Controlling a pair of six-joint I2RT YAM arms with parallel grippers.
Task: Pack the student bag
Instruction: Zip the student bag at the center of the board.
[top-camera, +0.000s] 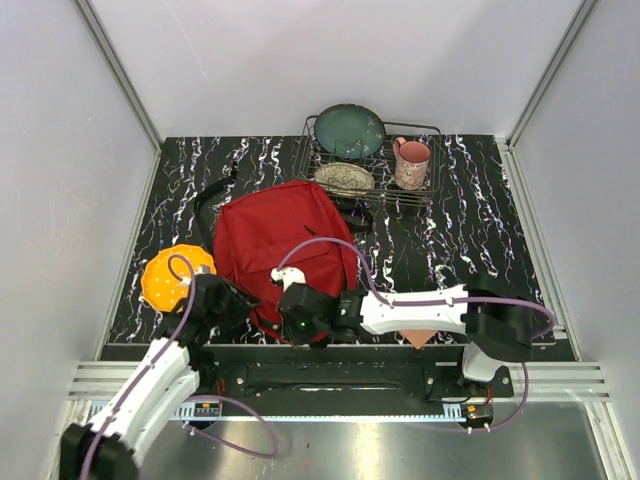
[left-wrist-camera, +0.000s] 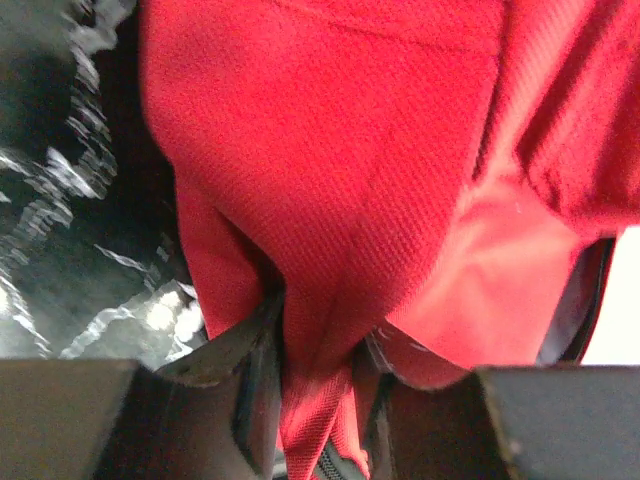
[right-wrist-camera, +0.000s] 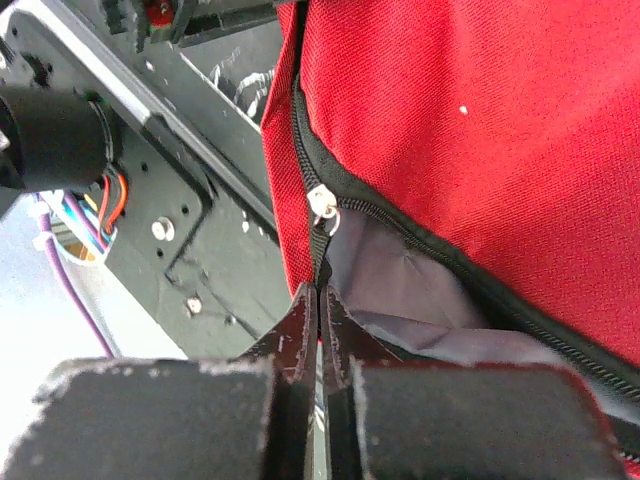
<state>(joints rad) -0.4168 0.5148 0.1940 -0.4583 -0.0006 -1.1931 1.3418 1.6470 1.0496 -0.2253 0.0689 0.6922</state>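
So the student bag (top-camera: 285, 240) lies on the surface (top-camera: 470, 230), running away from both arms with its opening nearest them. Left end effector (left-wrist-camera: 320, 370) is opening around a fabric fold there. Right end effector (right-wrist-camera: 318, 300), just beside it, is clamped on the bag's edge at the zipper's end (right-wrist-camera: 321, 245).

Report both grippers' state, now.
Left gripper: jaws opening around a fold of the student bag.
Right gripper: jaws shut on the bag's edge at the zipper's end.

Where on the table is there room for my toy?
Bare table lies right of the student bag, between the dish rack and the right arm. The back left corner too. Front left is crowded: left arm, bag, orange thing.
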